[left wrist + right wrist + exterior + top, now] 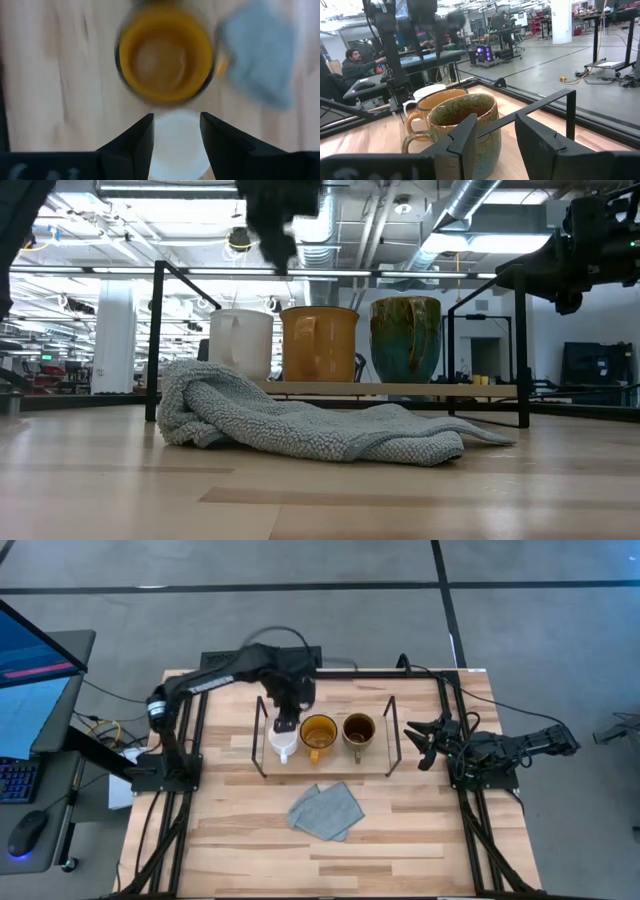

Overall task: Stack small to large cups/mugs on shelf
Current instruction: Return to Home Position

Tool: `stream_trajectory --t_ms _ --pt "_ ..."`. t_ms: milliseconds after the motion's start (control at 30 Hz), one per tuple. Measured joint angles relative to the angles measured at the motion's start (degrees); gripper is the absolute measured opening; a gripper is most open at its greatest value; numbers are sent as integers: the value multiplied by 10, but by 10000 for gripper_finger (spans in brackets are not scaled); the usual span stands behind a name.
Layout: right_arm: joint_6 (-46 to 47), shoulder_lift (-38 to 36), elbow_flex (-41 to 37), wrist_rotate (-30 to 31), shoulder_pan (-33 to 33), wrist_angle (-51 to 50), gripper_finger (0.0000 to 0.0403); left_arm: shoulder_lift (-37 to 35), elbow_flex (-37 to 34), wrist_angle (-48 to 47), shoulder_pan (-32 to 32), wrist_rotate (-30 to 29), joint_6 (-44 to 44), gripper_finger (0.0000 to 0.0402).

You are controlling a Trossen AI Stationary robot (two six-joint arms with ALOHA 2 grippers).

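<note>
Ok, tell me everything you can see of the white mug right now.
The white mug is small, plain and glossy, ceramic by its look, with one loop handle. It stands upright on the shelf, at the end nearest the left arm, close beside the yellow mug; I cannot tell if they touch. The left gripper hangs open above it, apart.

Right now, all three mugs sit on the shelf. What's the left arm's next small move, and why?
Probably raise the left end effector straight up. It hangs open above the white mug, holding nothing; that mug stands on the shelf beside the yellow mug and brown mug. The right end effector waits beside the shelf.
</note>
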Motion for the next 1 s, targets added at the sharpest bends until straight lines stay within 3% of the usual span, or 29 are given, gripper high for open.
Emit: stream_trajectory --t_ms 133,400,500,600,1000 --pt "0 0 0 -4 0 0 154 -61 1 69 29 49 -31 151" --pt "4 -1 9 -5 -8 100 154 -203 -35 168 63 65 -48 151" --pt "-26 -1 37 -34 -14 97 154 -259 -71 206 63 70 -44 151" --pt "-64 -1 67 -73 -20 83 154 -322 -134 278 63 72 -55 151" --pt "-86 -1 168 -112 -90 -56 154 -534 -510 623 63 63 -153 151"
